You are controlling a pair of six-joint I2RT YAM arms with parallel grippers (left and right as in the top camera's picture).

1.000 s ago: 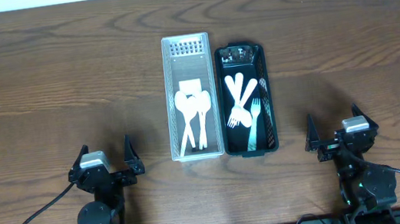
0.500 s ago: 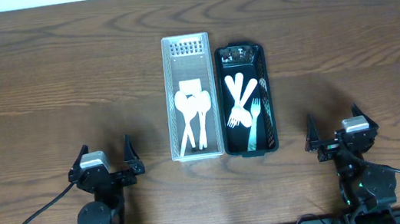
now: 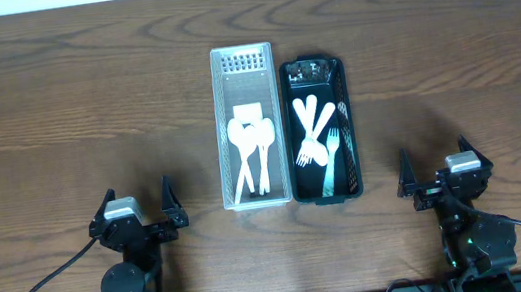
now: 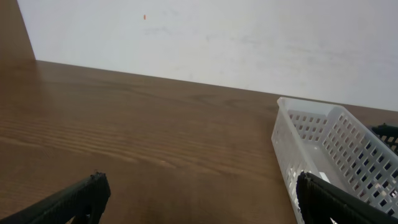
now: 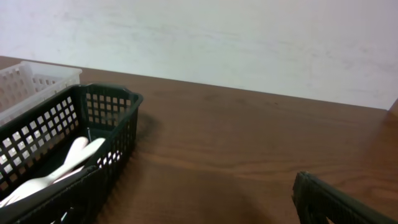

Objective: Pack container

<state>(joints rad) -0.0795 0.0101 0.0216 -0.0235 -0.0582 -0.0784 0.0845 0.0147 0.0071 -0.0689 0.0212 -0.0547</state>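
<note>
The left gripper [image 3: 137, 205] hangs well above the table [image 3: 54, 113] with its fingers spread wide and nothing between them. It sits to the left of the white basket [image 3: 224, 141], its fingertips level with the basket's near part. The right gripper [image 3: 435, 168] is likewise wide apart and empty, well to the right of the white basket and equally far back toward the robot. A black basket [image 3: 349, 124] stands just beside the white basket's right long wall and parallel to it; whether the walls touch I cannot tell.

Inside the white basket lie a few white plastic spoons [image 3: 252, 152], overlapping, with their bowls toward its far end. In the black one lie white plastic forks [image 3: 318, 143], crossed over one another.

This cutlery looks light, stiff and slick, and thin enough to lie flat on the mesh floor, so a pinch may slip. The best hold is probably across a handle at mid-length, where one piece lies clear of the rest. The approach should come from straight above, since the basket walls bar a sideways one.
</note>
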